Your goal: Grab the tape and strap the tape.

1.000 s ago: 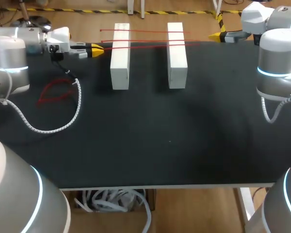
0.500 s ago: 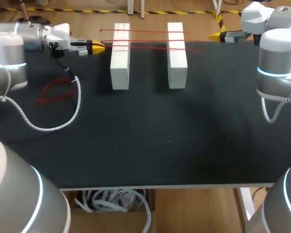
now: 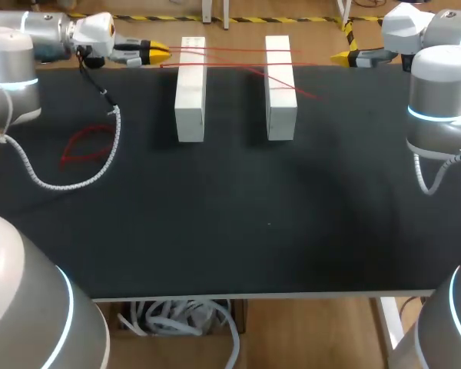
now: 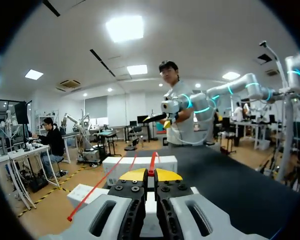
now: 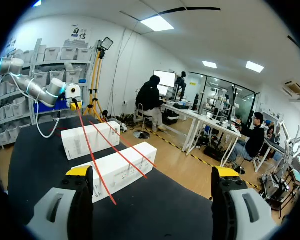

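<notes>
My left gripper hangs at the table's far left edge, shut on one end of a thin red tape strand. The strand slants over two white blocks, and its free end lies on the table right of the right block. In the left wrist view the strand is pinched at the yellow tips. More red strands lie across both blocks. My right gripper stays at the far right edge, open and holding nothing. The right wrist view shows its gripper wide open, with the blocks ahead.
A loose bundle of red tape lies on the black table at the left. The white coiled cable of my left arm hangs over that area.
My left gripper has moved toward the far edge with the tape end in it. The strand's free end has swung forward across the right block. The right arm has not moved.
</notes>
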### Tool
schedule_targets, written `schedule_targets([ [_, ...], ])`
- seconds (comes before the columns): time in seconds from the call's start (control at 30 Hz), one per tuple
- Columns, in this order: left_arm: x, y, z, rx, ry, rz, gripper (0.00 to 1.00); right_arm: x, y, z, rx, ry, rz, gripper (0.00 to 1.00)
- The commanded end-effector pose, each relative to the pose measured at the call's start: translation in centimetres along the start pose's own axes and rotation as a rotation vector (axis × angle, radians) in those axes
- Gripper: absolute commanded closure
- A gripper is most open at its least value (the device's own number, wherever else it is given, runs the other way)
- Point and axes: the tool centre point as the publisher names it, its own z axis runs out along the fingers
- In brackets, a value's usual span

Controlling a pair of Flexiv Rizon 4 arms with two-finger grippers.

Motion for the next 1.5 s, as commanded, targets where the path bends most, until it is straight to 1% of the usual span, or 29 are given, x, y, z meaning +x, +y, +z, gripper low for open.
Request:
schedule_targets([
  [0.03,1.4,-3.4,1.2,-0.038,-0.068,0.019,1.0,-0.1,0.0,-0.1,-0.001,0.003,0.0,0.0],
  [0.13,1.4,-5.6,2.0,-0.025,-0.071,0.035,1.0,-0.1,0.0,-0.1,-0.001,0.003,0.0,0.0],
  [0.2,1.4,-6.8,2.7,0.004,-0.071,0.01,1.0,-0.1,0.0,-0.1,-0.001,0.003,0.0,0.0],
  [0.3,1.2,-8.3,3.5,0.027,-0.074,-0.037,1.0,-0.1,0.0,-0.1,-0.001,0.003,0.0,0.0],
  [0.37,1.1,-9.2,3.8,0.045,-0.082,-0.051,1.0,-0.1,0.0,-0.1,-0.001,0.003,0.0,0.0],
  [0.47,0.5,-10.8,4.3,0.093,-0.122,-0.077,1.0,-0.1,0.0,-0.1,-0.001,0.003,0.0,0.0],
  [0.57,-0.1,-12.4,4.9,0.109,-0.15,-0.072,1.0,-0.1,0.0,-0.1,-0.001,0.003,0.0,0.0],
  [0.67,-0.6,-13.8,5.5,0.16,-0.154,-0.065,1.0,-0.1,0.0,-0.1,-0.001,0.003,0.0,0.0],
  [0.8,-0.7,-15.7,6.1,0.254,-0.12,-0.011,1.0,-0.1,0.0,-0.1,-0.001,0.003,0.0,0.0],
  [0.93,-0.7,-16.8,6.9,0.275,-0.073,0.022,1.0,-0.1,0.0,-0.1,-0.001,0.003,0.0,0.0],
  [1.0,-0.6,-17.1,7.2,0.26,-0.079,0.039,1.0,-0.1,0.0,-0.1,-0.001,0.003,0.0,0.0],
  [1.07,-0.4,-17.5,7.7,0.281,-0.062,0.069,1.0,-0.1,0.0,-0.1,-0.001,0.003,0.0,0.0],
  [1.13,-0.2,-17.6,8.1,0.27,-0.051,0.077,1.0,-0.1,0.0,-0.1,-0.001,0.003,0.0,0.0],
  [1.17,-0.2,-17.7,8.3,0.284,-0.037,0.089,1.0,-0.1,0.0,-0.1,-0.001,0.003,0.0,0.0],
  [1.23,-0.1,-17.9,8.4,0.279,-0.038,0.096,1.0,-0.1,0.0,-0.1,-0.001,0.003,0.0,0.0],
  [1.27,-0.1,-18.0,8.5,0.294,-0.037,0.094,1.0,-0.1,0.0,-0.1,-0.001,0.003,0.0,0.0],
  [1.4,-0.2,-18.3,8.5,0.299,-0.021,0.114,1.0,-0.1,0.0,-0.1,-0.001,0.003,0.0,0.0],
  [1.5,-0.2,-18.2,8.5,0.324,-0.02,0.097,1.0,-0.1,0.0,-0.1,-0.001,0.003,0.0,0.0],
])
